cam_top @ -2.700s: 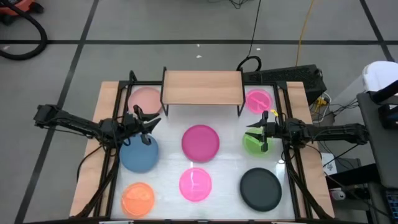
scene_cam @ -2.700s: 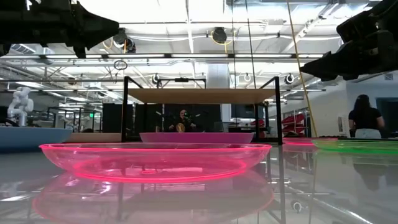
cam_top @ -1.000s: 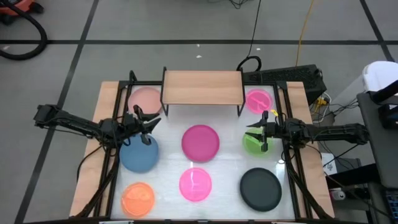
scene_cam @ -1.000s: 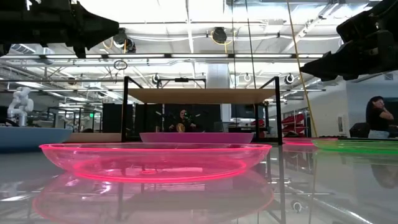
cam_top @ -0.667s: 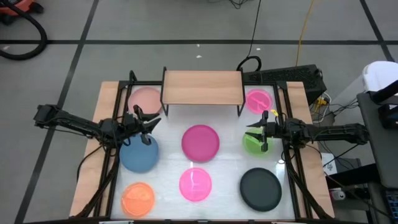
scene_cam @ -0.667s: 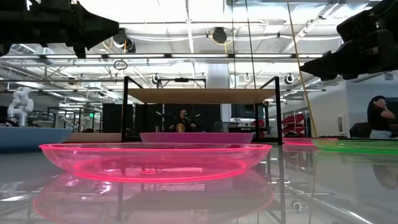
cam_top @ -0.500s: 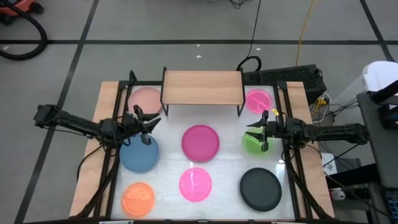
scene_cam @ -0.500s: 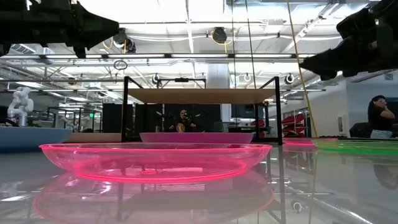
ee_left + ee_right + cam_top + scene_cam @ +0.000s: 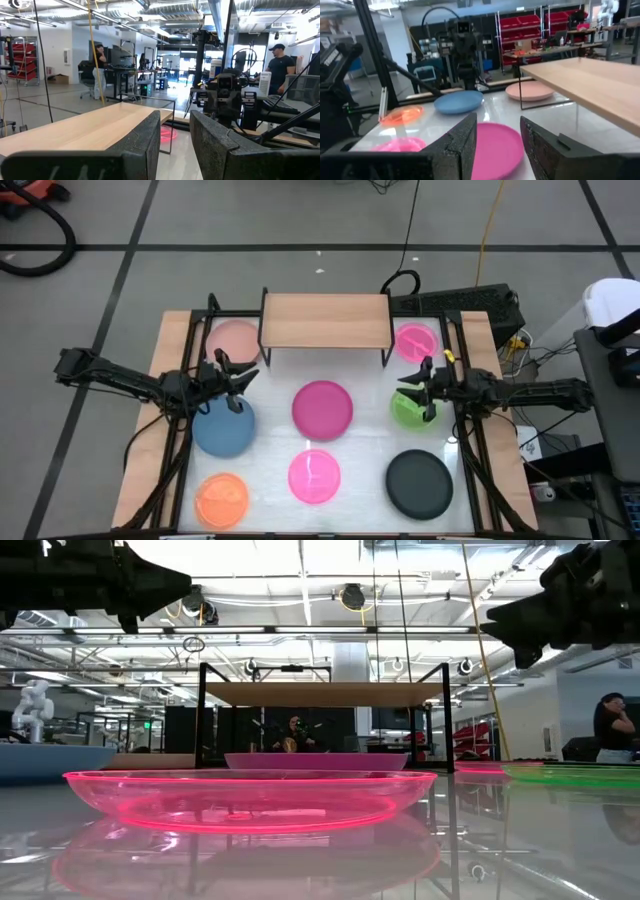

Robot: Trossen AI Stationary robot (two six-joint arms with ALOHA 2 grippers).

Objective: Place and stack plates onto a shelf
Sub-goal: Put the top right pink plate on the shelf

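In the high view the light-wood shelf point(image 9: 325, 320) stands at the table's far side on black legs, with nothing on its board. Flat on the table lie a salmon-pink plate point(image 9: 235, 340), a small neon pink plate point(image 9: 415, 340), a magenta plate point(image 9: 322, 407), a green plate point(image 9: 408, 410), a blue plate point(image 9: 223, 428), a second neon pink plate point(image 9: 314, 476), an orange plate point(image 9: 221, 498) and a black plate point(image 9: 419, 483). My left gripper point(image 9: 240, 380) hangs open above the blue plate's far edge. My right gripper point(image 9: 405, 392) hangs open above the green plate.
Black frame rails point(image 9: 185, 420) run along both sides of the table. The shelf's thin legs point(image 9: 201, 720) stand behind the magenta plate point(image 9: 315, 760). People stand in the room beyond the table. Bare table surface lies between the plates around the middle.
My right gripper has risen a little, staying open. The left arm and all plates have kept still.
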